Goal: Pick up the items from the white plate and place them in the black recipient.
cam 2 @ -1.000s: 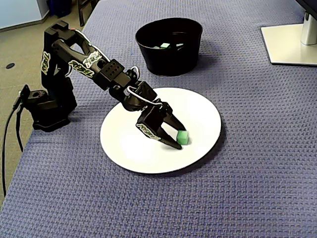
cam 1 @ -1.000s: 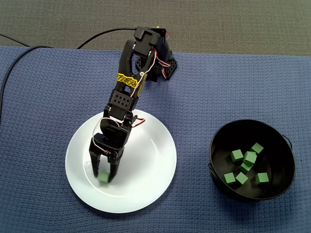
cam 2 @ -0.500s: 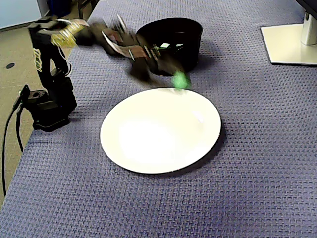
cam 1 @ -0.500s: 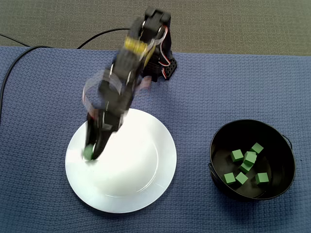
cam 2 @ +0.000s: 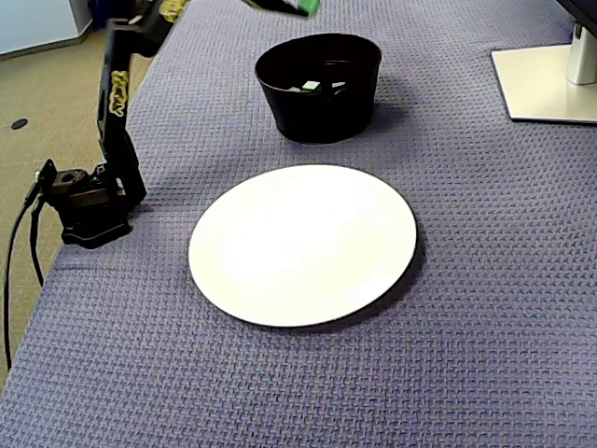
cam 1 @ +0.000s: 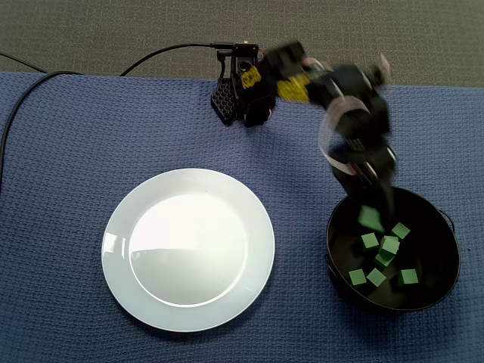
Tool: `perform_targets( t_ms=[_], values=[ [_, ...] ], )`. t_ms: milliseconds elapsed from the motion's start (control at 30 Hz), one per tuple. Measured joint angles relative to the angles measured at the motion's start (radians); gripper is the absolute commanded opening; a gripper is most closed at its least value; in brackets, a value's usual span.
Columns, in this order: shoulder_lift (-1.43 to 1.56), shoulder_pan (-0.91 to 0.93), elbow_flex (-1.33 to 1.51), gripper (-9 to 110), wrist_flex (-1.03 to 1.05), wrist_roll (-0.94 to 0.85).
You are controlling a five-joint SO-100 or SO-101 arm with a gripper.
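Observation:
The white plate (cam 1: 189, 249) (cam 2: 303, 245) lies bare in both fixed views. Right of it in a fixed view stands the black bowl (cam 1: 432, 249) with several green cubes (cam 1: 382, 253) inside. My gripper (cam 1: 372, 206) is motion-blurred and hangs above the bowl's far-left rim, shut on one green cube (cam 1: 370, 218). In the other fixed view the gripper (cam 2: 297, 6) and its cube (cam 2: 304, 7) are cut by the top edge, high over the bowl (cam 2: 317, 112).
The arm's base (cam 1: 246, 98) (cam 2: 89, 198) sits at the blue mat's edge, with a black cable (cam 1: 30, 85) trailing off the mat. A white monitor stand (cam 2: 550, 79) occupies the far right corner in a fixed view.
The gripper lifted the green cube off the plate and swung it across to above the black bowl. The plate now holds nothing.

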Motion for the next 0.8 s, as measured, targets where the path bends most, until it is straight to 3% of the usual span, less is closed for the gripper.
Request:
perform_targets(
  t_ms=[100, 167, 300, 433, 567, 800],
  values=[
    [-0.186, -0.063, -0.008, 1, 0.002, -0.038],
    [-0.288, -0.094, -0.008, 31, 0.002, -0.048],
    [-0.38, -0.118, -0.02, 61, 0.009, -0.069],
    [-0.321, -0.129, -0.048, 49, 0.112, -0.206],
    [-0.04, -0.06, -0.066, 44, 0.166, -0.41],
    [0.532, 0.322, 0.11, 46, 0.115, -0.821]
  ],
)
